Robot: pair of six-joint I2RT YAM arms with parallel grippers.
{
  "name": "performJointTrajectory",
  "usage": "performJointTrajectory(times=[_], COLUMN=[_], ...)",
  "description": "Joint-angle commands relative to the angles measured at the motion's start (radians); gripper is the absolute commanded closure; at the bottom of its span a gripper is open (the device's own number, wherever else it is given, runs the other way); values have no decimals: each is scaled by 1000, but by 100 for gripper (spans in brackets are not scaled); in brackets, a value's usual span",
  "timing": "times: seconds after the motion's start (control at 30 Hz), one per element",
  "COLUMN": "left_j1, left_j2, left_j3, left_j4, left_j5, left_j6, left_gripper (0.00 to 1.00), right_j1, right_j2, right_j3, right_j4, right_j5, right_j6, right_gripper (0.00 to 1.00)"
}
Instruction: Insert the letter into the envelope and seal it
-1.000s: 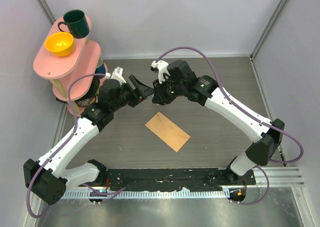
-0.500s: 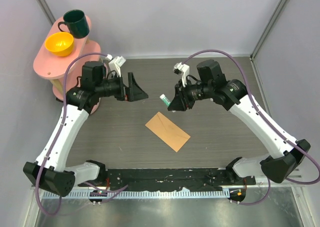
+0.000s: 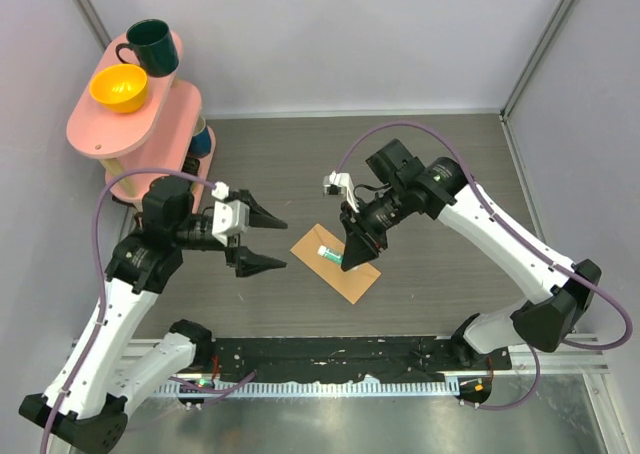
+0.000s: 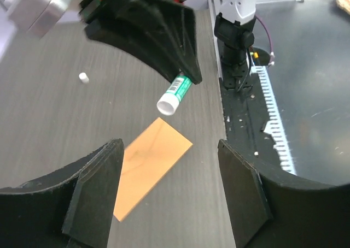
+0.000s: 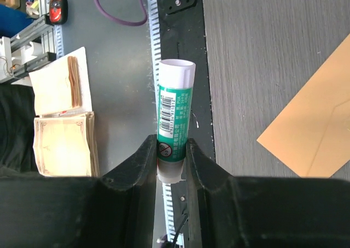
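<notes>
A second ago the two arms met nose to nose at the far middle of the surface. Since then they have parted: the left arm has drawn back toward 6 o'clock, and the right arm has swung down over the middle. Nearest the arm bases, the left hand (image 3: 283,243) hangs released, its fingers spread wide with nothing between them, pointing toward 3 o'clock at the envelope (image 3: 358,276). The envelope lies flat and slantwise at the centre of the surface (image 3: 450,174). I cannot tell whether its flap is stuck down. No loose letter shows anywhere on the surface, so it is probably already inside. Above the envelope's middle, the right hand (image 3: 347,256) is clenched on a green-and-white glue stick (image 3: 329,253), gripped by its lower end. The free end sticks out toward 9 o'clock and does not appear to touch the paper yet. Farther off, the left wrist view shows a small white cap (image 4: 83,77) lying alone, well apart from the envelope. That suggests the stick is now open and the gluing of the flap is about to begin. At the far 10 o'clock corner stands a pink shelf (image 3: 150,104) with a yellow bowl (image 3: 118,88) and a dark mug (image 3: 150,46).
</notes>
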State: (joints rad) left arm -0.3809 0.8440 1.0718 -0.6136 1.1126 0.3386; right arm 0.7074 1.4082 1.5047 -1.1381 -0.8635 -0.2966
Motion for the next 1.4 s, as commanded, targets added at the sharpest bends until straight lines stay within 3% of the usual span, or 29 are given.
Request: performJointTrajectory(times=[0.0,0.1,0.23,0.5,0.7,0.87,1.37], left_j1=[-76,-119,-176,-260,-386,-440,-440], left_j2=[-34,-72,-86,-95,-69,-49,-48], left_j3=[-58,-119,-145,-171,-145,-139,-161], left_j4=[119,207,215,216,17,14,107], left_j5=[10,-22,-72,-111,-178,-218,-232], left_j6=[256,318,482,623,910,922,858], left_gripper=[29,29,32,41,46,51,61], right_j1=[18,36,58,99,109,122,145], right_j2=[35,63,78,97,104,109,115], right_j3=[94,127,130,155,160,170,173], right_j4=[-64,-81,-97,-170,-166,-170,-184], right_j5=[-42,-57,-45,-22,-28,-34,-37], right_j6=[-75,-84,-110,-164,-167,-170,-191], right_gripper=[99,99,99,99,99,99,99])
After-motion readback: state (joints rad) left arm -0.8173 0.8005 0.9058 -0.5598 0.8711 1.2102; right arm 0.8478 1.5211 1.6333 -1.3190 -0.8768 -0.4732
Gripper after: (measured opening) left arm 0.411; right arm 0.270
